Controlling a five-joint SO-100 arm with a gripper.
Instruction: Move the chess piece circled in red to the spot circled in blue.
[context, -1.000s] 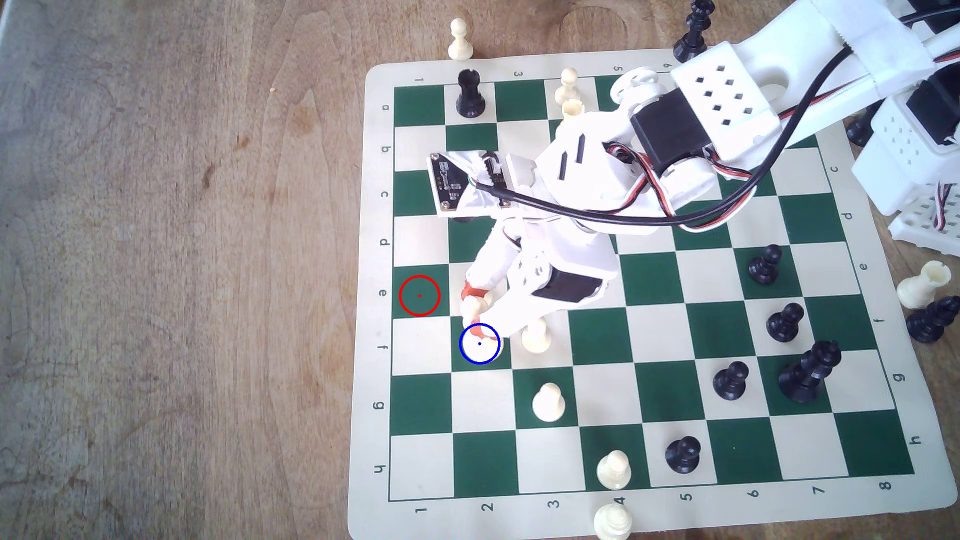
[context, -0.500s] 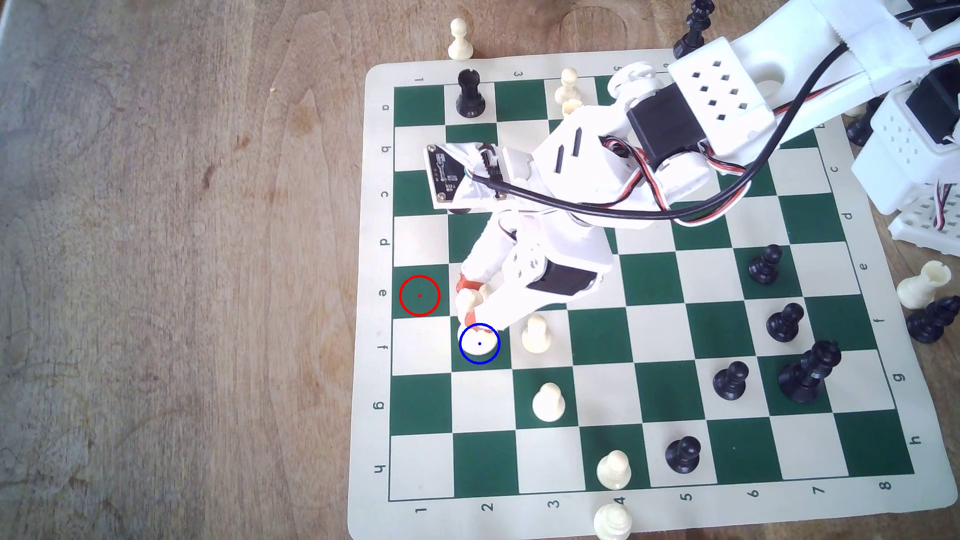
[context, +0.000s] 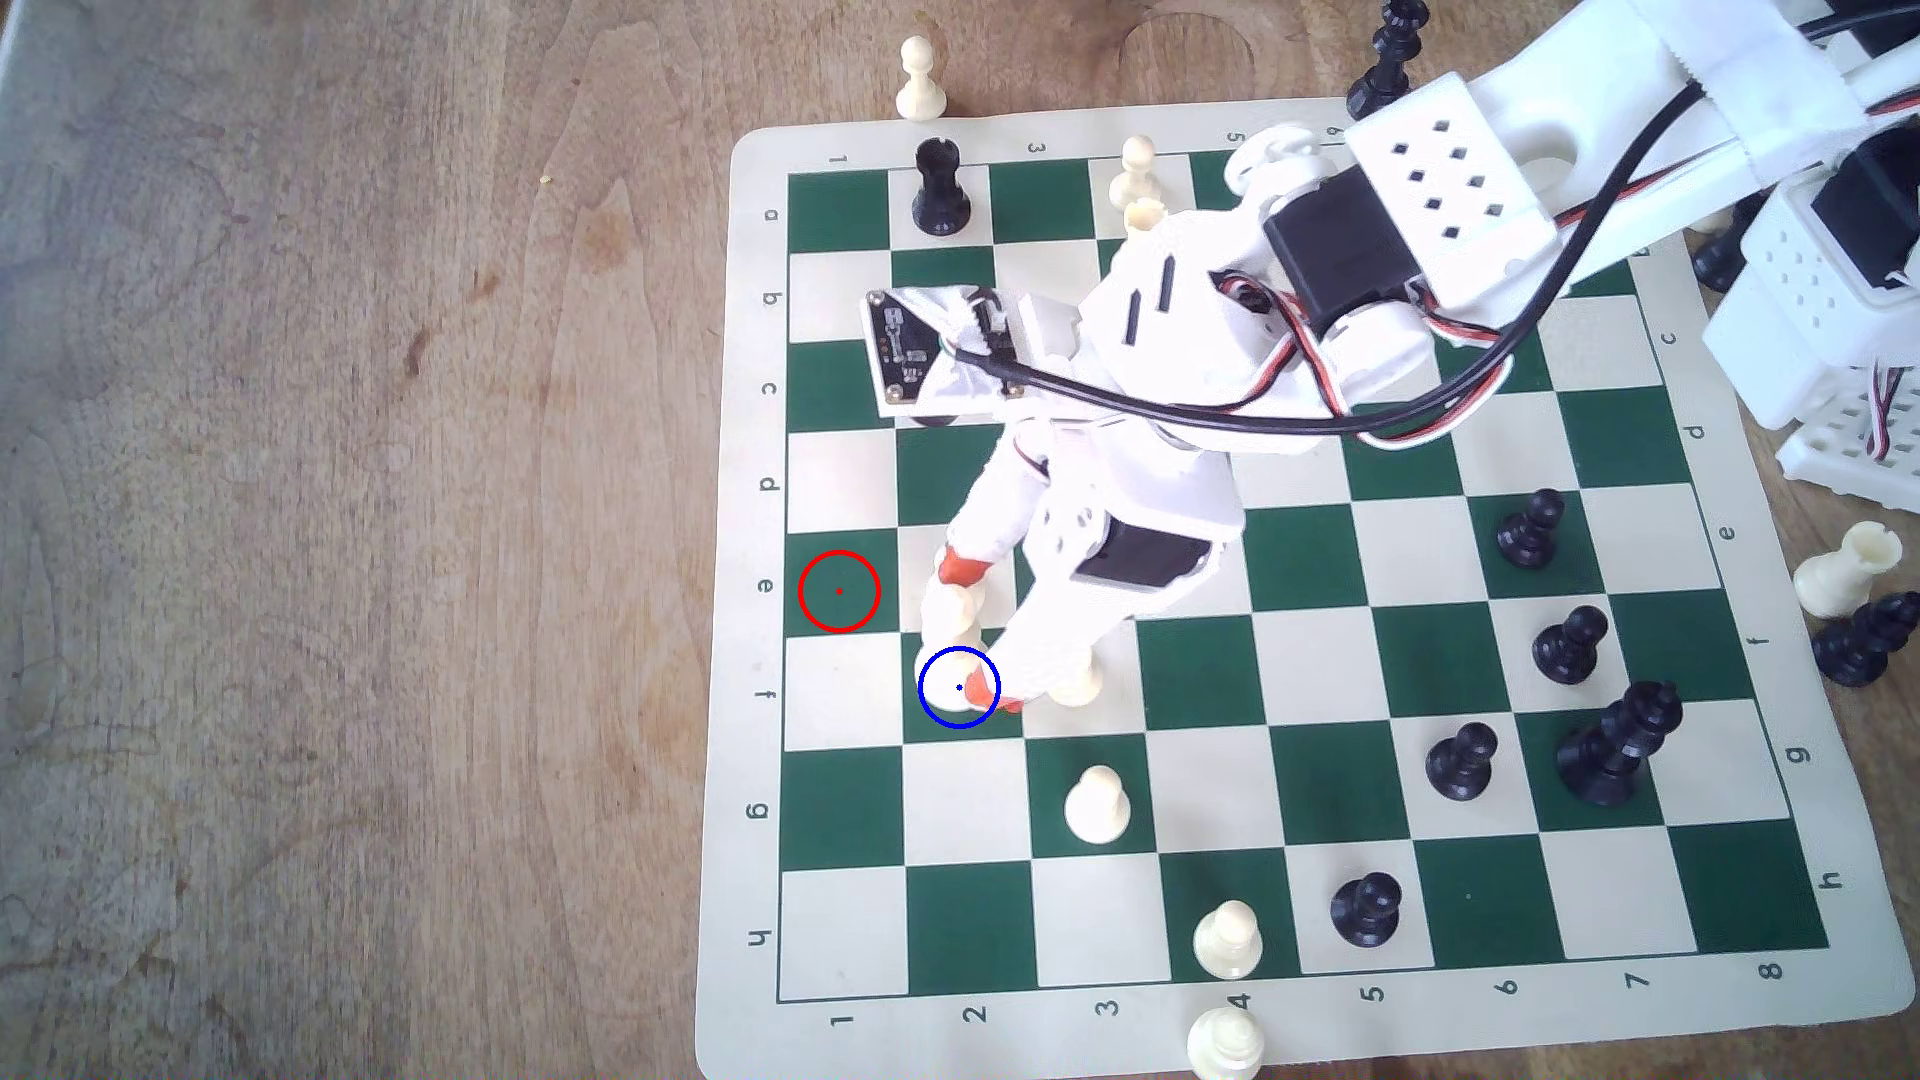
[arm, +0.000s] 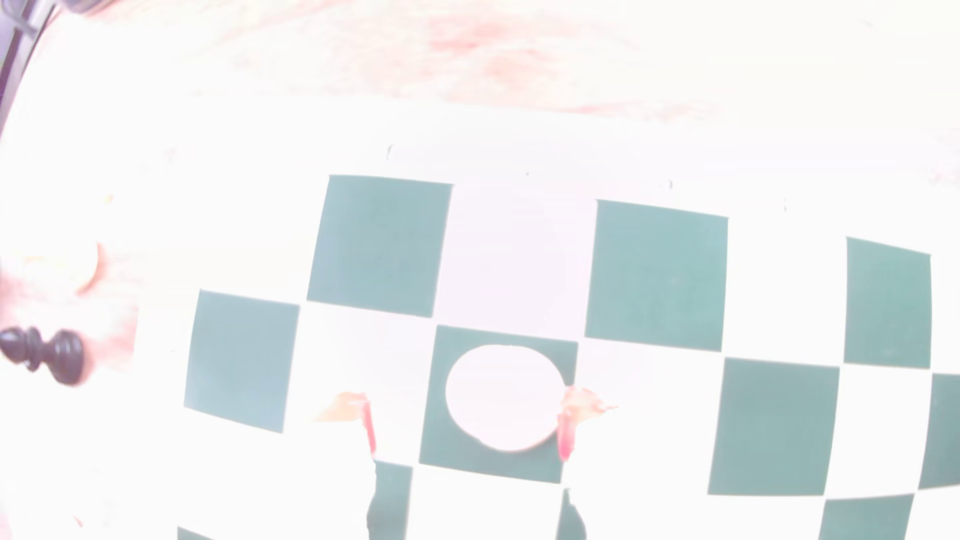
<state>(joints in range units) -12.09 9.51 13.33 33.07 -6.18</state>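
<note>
Mostly we see glare in the wrist view; the piece (arm: 501, 397) stands on the blue spot (context: 940, 717), between the fingers (context: 961, 568), which are apart.

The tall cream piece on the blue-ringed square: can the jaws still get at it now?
Probably yes. The gripper stands open astride the tall cream piece; a cream pawn stands close beside one finger.

Dark green and cream checks across the chessboard (context: 1351, 582), cream border around it. Cream-white on the tall chess piece (context: 951, 623), orange-red tips on the white arm's jaws. Thin blue ring and dot marking one green square (context: 925, 727). Glossy black on the pawns (context: 1569, 644). Mottled brown wood grain on the bench (context: 364, 519).
</note>
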